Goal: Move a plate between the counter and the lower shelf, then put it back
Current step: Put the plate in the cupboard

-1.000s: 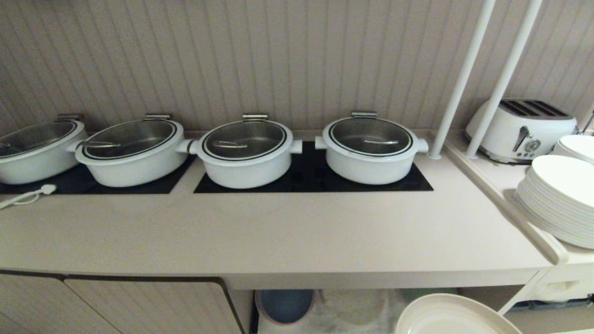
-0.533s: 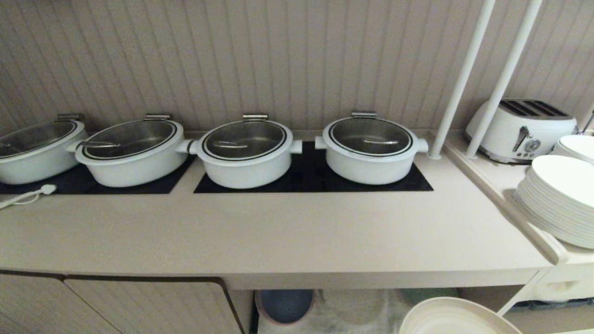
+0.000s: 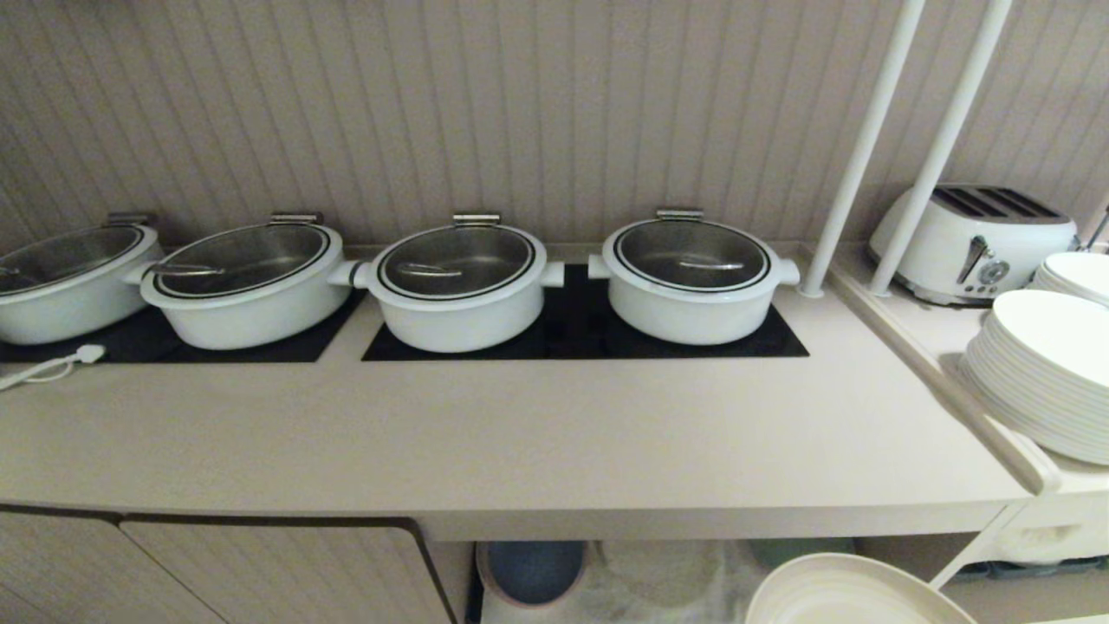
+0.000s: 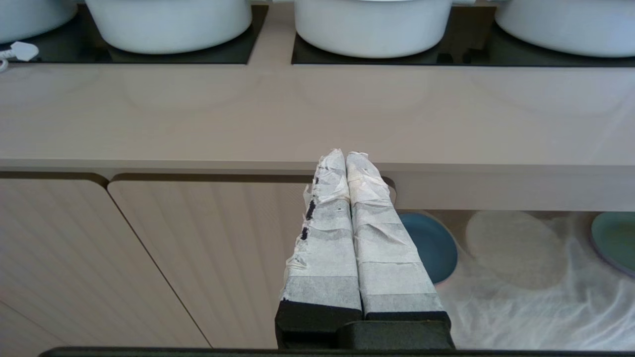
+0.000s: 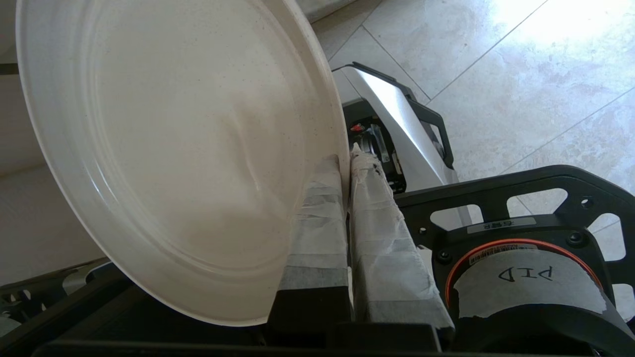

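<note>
**Carrying the plate up to the counter**

Closest to you, below the counter's front edge, your right gripper [image 5: 346, 163] is clamped on the rim of the cream plate [image 5: 188, 148], its taped fingers [image 5: 317, 218] pinching the edge from both sides. The head view shows the plate [image 3: 853, 594] held out in front of the lower shelf [image 3: 676, 576], under the counter's right end. With only a rim pinch, the plate can likely pivot, so move slowly and keep it near level.

Your left gripper [image 4: 346, 158] sits parked with its fingers pressed together, empty, pointing at the counter edge; leave it there.

Just behind the plate, the shelf still holds a blue plate [image 3: 533, 572] and a green plate [image 4: 615, 238] on the gauzy cloth. Pull clear of them before you rise.

Further on, the counter [image 3: 520, 433] has a broad bare strip ahead of the black hob panel [image 3: 589, 334]. Judging by the layout, that strip is your best landing spot. Lift fully above the rounded front edge, then reach forward, stopping short of the white pots [image 3: 693, 277] and well left of the stacked white plates [image 3: 1040, 373].
</note>
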